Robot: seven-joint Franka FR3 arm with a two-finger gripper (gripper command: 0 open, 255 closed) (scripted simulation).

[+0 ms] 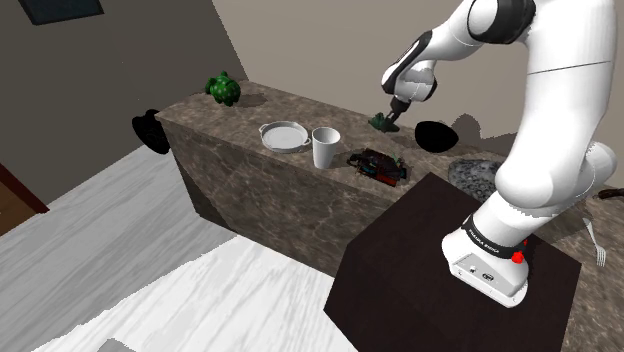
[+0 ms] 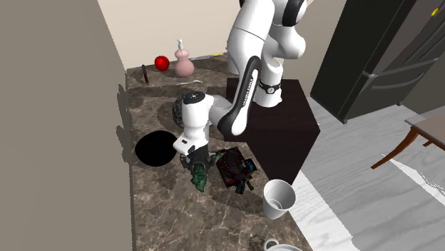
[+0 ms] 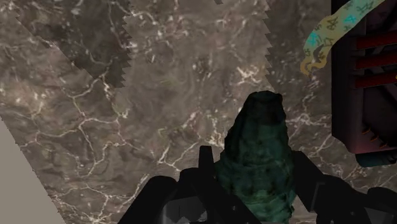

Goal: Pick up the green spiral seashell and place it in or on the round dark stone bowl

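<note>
The green spiral seashell (image 3: 259,137) sits between my gripper's (image 3: 254,167) two black fingers, which press against its sides, its pointed end facing away from the hand. In the shoulder view the gripper (image 1: 390,113) reaches down onto the shell (image 1: 381,123) at the marble counter's far side, the shell at or just above the surface. The round dark bowl (image 1: 436,134) stands close to the shell's right there. In the second exterior view the shell (image 2: 202,175) pokes out below the gripper (image 2: 195,160), with the bowl (image 2: 155,148) to its left by the wall.
A dark red and black object (image 1: 380,165) (image 2: 235,170) lies right beside the shell. A white mug (image 1: 325,148) and a white dish (image 1: 284,135) stand further along the counter, and a green figure (image 1: 223,89) at its end. A wall (image 2: 64,121) borders the counter.
</note>
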